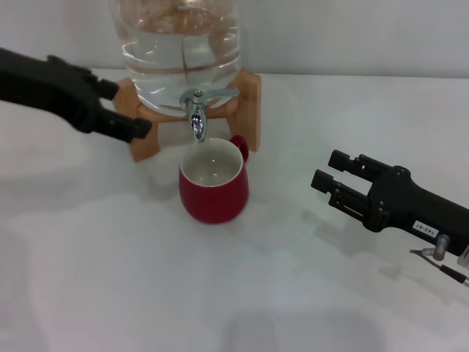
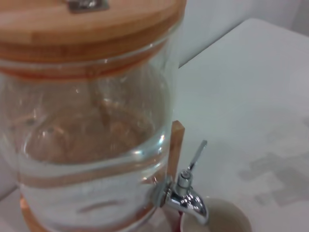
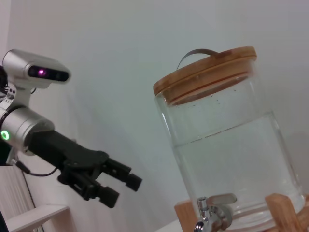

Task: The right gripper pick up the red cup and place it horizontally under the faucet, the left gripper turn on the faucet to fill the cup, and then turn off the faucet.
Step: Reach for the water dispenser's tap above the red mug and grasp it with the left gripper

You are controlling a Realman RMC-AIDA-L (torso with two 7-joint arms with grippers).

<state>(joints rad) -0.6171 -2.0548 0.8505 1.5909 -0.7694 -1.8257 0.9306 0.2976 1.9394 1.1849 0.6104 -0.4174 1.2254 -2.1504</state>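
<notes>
The red cup (image 1: 213, 192) stands upright on the white table, its cream inside facing up, directly below the spout of the chrome faucet (image 1: 196, 111). That faucet is fitted to the clear water jug (image 1: 181, 44), and its thin lever points off to the side. My left gripper (image 1: 126, 108) hovers open and empty just left of the faucet, a short gap away; the right wrist view shows the left gripper (image 3: 120, 190) beside the jug (image 3: 231, 154) and faucet (image 3: 210, 217). My right gripper (image 1: 327, 169) is open and empty, right of the cup and apart from it. The left wrist view shows the faucet (image 2: 186, 198) above the cup's rim (image 2: 227, 217).
The jug rests on a wooden stand (image 1: 146, 147) at the table's back edge, against a pale wall, and carries a wooden lid (image 3: 205, 72). White tabletop (image 1: 110, 279) spreads in front of and beside the cup.
</notes>
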